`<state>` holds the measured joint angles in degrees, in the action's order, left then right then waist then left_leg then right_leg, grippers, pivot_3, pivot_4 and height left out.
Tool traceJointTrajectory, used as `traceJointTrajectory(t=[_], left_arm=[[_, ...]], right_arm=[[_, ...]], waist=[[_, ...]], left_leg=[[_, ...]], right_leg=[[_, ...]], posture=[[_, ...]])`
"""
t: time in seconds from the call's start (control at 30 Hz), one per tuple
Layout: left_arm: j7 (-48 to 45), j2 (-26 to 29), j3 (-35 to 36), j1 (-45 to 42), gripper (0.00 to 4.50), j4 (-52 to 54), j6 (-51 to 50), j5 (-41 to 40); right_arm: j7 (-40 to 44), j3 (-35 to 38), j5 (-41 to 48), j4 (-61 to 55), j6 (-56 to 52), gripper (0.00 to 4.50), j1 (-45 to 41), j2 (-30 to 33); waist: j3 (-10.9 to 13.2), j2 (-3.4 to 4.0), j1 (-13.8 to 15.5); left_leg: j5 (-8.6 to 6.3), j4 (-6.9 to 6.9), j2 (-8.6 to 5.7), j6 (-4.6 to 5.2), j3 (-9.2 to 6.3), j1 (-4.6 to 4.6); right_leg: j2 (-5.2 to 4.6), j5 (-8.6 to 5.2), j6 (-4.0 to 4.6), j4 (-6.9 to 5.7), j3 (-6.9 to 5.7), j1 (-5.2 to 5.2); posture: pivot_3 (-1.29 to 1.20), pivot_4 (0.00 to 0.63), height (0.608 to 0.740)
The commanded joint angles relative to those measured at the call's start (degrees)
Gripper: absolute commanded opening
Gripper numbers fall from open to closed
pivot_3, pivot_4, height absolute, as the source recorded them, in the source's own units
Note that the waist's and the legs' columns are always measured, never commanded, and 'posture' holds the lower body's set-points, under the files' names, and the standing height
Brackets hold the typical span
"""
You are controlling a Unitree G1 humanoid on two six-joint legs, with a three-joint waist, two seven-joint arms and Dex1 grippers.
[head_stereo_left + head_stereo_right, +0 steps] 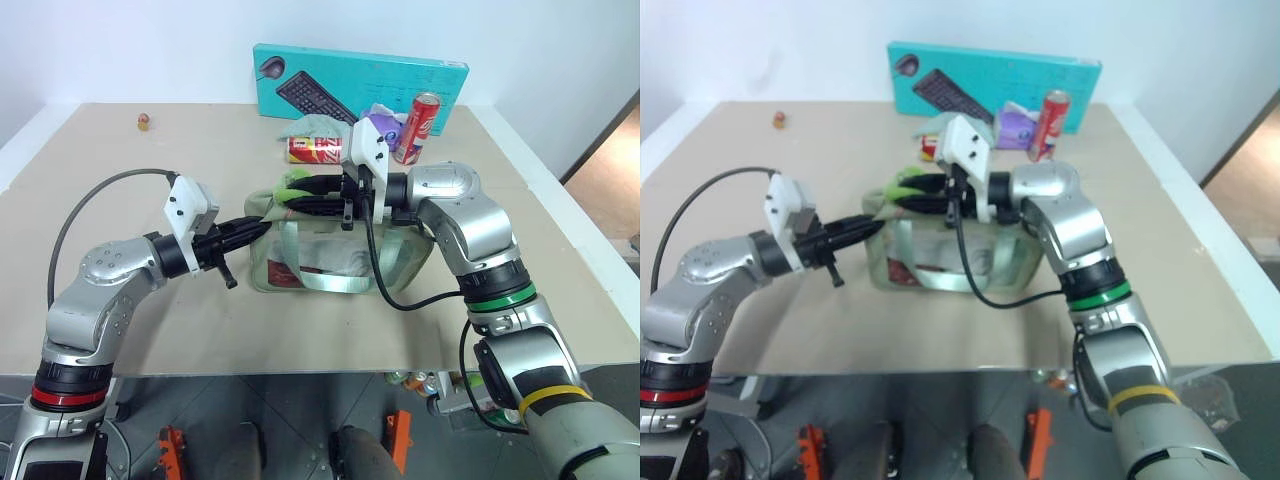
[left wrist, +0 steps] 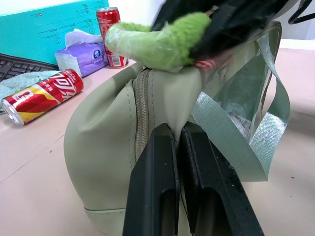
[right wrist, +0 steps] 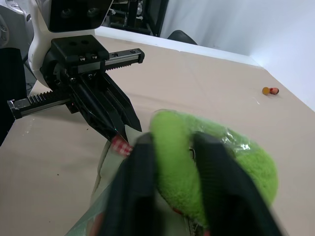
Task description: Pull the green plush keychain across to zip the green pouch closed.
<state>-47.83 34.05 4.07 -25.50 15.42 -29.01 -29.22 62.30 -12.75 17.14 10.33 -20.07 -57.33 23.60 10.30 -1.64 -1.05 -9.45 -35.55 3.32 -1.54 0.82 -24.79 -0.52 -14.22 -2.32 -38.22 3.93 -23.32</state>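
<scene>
text check | I can't read any wording for certain | red can point(image 2: 42, 95) lying beyond my left gripper's point(image 2: 178, 142) shut jaws: white script, illegible | upright red can point(image 2: 111, 29) farther beyond: lettering too small | purple tissue pack point(image 2: 83, 55): small round logo, unreadable | turquoise box point(image 2: 44, 29): fine print, illegible

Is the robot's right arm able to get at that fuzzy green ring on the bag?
Yes, it seems so: the right gripper is already open around the green plush keychain atop the green pouch, nothing between them.
</scene>
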Motion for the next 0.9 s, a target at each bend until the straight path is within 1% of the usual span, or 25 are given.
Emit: traceJointTrajectory(t=[0.03, 0.17, 0.4, 0.5, 0.67, 0.73, 0.8, 0.9], left_arm=[[-0.9, -0.1, -2.2, -0.4, 0.00, 0.7, 0.2, 0.5], [-0.4, -0.3, -2.2, -0.7, 0.00, 0.2, -0.2, 0.4], [2.9, -1.6, -1.8, -1.7, 0.00, -0.3, -1.7, 0.5], [4.2, -2.1, -1.8, -2.6, 0.00, -0.6, -2.3, 0.7], [5.5, -2.4, -1.9, -3.1, 0.00, -0.9, -2.8, 0.7], [7.1, -3.7, -1.0, -3.9, 0.00, -1.2, -4.0, -0.6], [8.3, -4.8, -0.3, -4.6, 0.00, -1.5, -5.1, -1.4], [8.7, -4.7, -0.8, -5.0, 0.00, -1.8, -5.5, -0.8]], right_arm=[[-0.4, 2.6, 1.2, -2.8, 0.1, 0.05, -0.1, 0.0], [-0.6, 4.0, 2.1, -4.7, 0.5, 0.05, 0.7, 0.3], [-4.3, 10.2, 5.1, -8.9, 1.7, 0.05, 1.8, 0.7], [-6.4, 14.0, 6.0, -11.9, 2.1, 0.05, 3.4, 2.8], [-7.6, 16.1, 6.1, -14.4, 2.0, 0.05, 6.3, 6.4], [-7.8, 16.8, 6.3, -15.4, 1.5, 0.05, 7.5, 8.0], [-7.8, 17.1, 6.6, -15.9, 1.2, 0.05, 8.0, 8.9], [-8.2, 17.1, 6.8, -16.1, 1.3, 0.05, 8.4, 9.8]], waist=[[0.0, 0.00, 0.0], [0.0, 0.00, 0.0], [0.0, 0.00, 0.0], [0.0, 0.00, 0.1], [0.0, 0.01, -0.1], [0.0, 0.02, -0.1], [0.0, 0.02, -0.1], [0.0, 0.02, -0.2]], left_leg=[[0.00, 0.00, 0.00, 0.00, 0.00, 0.00], [0.00, 0.01, 0.00, 0.00, -0.01, -0.01], [0.00, 0.00, 0.00, 0.00, -0.01, -0.01], [0.00, -0.01, -0.01, 0.00, -0.01, -0.02], [0.00, 0.05, 0.00, 0.00, 0.01, -0.04], [0.00, 0.09, 0.02, 0.00, -0.02, -0.04], [0.00, 0.09, 0.02, 0.00, -0.02, -0.04], [0.00, 0.08, 0.02, 0.00, 0.00, -0.05]], right_leg=[[0.00, 0.00, 0.00, 0.00, 0.00, 0.00], [0.00, 0.00, 0.00, 0.00, -0.01, 0.00], [0.00, 0.00, 0.00, 0.00, -0.01, 0.01], [-0.01, 0.00, -0.02, 0.02, 0.00, 0.00], [0.01, 0.00, -0.01, 0.04, 0.02, -0.06], [0.04, -0.02, 0.03, 0.03, 0.01, -0.07], [0.05, -0.03, 0.03, 0.03, 0.01, -0.08], [0.05, -0.02, 0.02, 0.03, 0.03, -0.08]], posture=[[0.00, 0.150, 0.740], [0.00, 0.150, 0.740], [0.00, 0.150, 0.740], [0.00, 0.150, 0.740], [0.00, 0.150, 0.740], [0.00, 0.150, 0.740], [0.00, 0.150, 0.740], [0.00, 0.150, 0.740]])
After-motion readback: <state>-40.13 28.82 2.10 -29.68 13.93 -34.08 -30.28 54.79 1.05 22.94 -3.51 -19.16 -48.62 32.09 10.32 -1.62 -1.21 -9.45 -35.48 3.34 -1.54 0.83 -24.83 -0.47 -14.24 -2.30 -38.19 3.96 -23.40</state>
